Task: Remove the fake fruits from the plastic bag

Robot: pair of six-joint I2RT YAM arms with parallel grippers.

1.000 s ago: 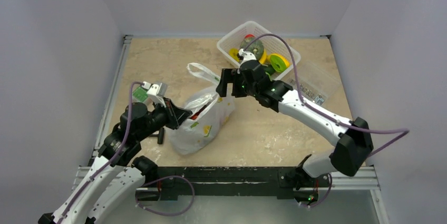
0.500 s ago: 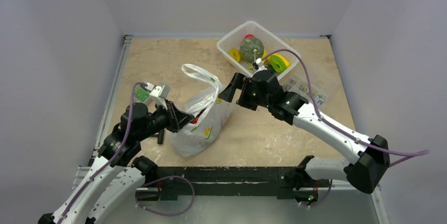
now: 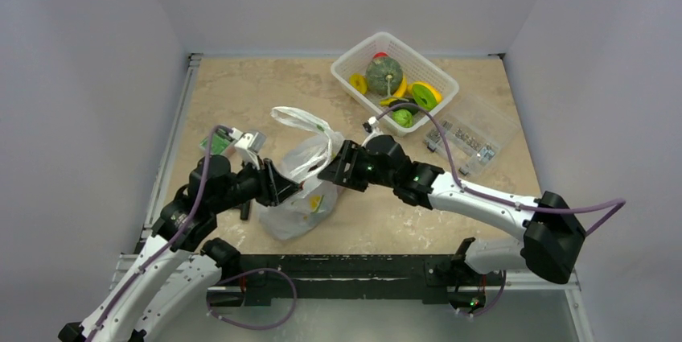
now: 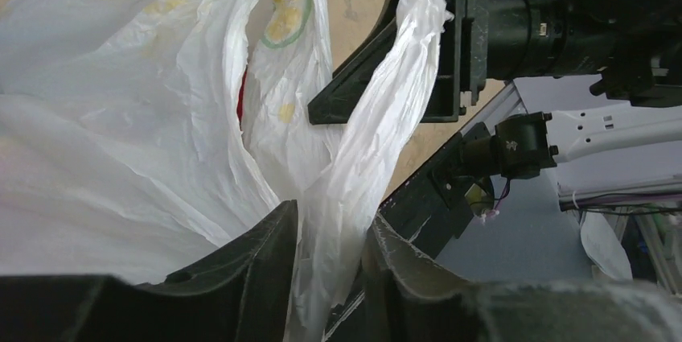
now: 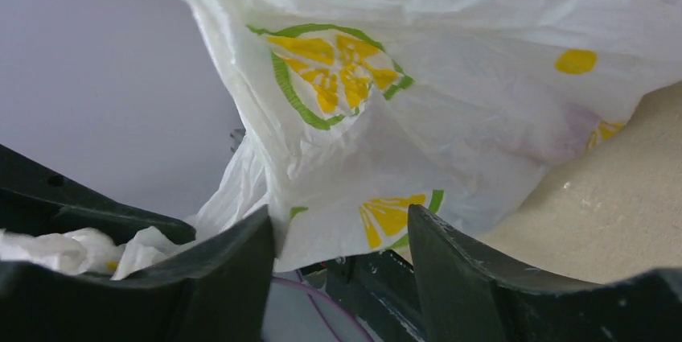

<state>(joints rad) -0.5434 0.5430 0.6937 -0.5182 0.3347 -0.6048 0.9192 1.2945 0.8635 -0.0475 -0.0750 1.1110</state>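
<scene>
Beige tabletop (image 3: pixel 233 92), walled cell. Plastic bag (image 3: pixel 299 203) slumped centre-left of overhead view. Left claw (image 3: pixel 280 186) opening around its film; right claw (image 3: pixel 331 171) jaws apart astride opposite edge. Red fruit (image 4: pixel 241 99) glimpsed inside. Judged none removed yet, all unloading remains.

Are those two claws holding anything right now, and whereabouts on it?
The left gripper, jaws opening, has a bunched strip of the plastic bag's mouth loose between them. The right gripper straddles the film, jaws open.
</scene>
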